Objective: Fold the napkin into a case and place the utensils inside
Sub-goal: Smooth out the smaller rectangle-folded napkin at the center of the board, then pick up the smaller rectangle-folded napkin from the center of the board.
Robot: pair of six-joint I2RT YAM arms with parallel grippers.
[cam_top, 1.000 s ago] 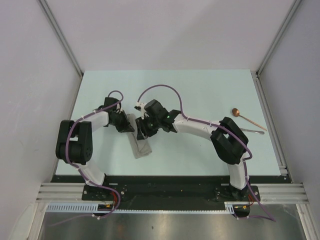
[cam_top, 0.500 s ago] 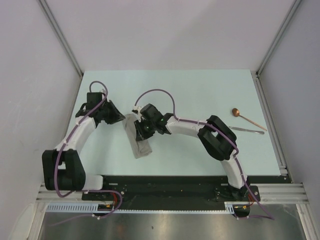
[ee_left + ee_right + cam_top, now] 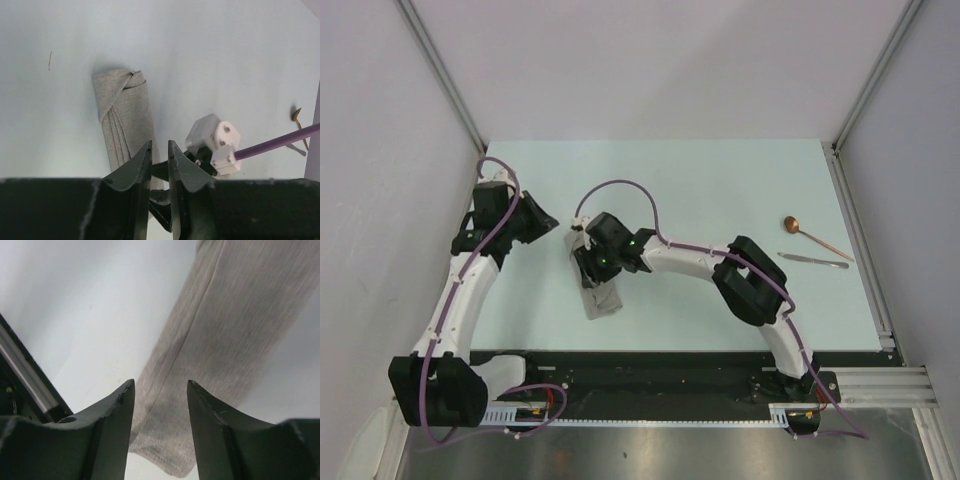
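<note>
napkin [image 3: 603,300] folded on pale table [image 3: 720,190], grey walls [image 3: 650,70]; left jaws slit-open, right jaws wider, both empty.

Inside what looks to be a robotics lab cell: my left arm [image 3: 457,290] and right arm [image 3: 685,258] stand bolted to a black base plate [image 3: 650,365] at the edge of a pale green table [image 3: 720,180], boxed in by plain white panels [image 3: 650,60] on aluminium framing [image 3: 440,72], purple cables [image 3: 620,183] trailing from each wrist.
</note>
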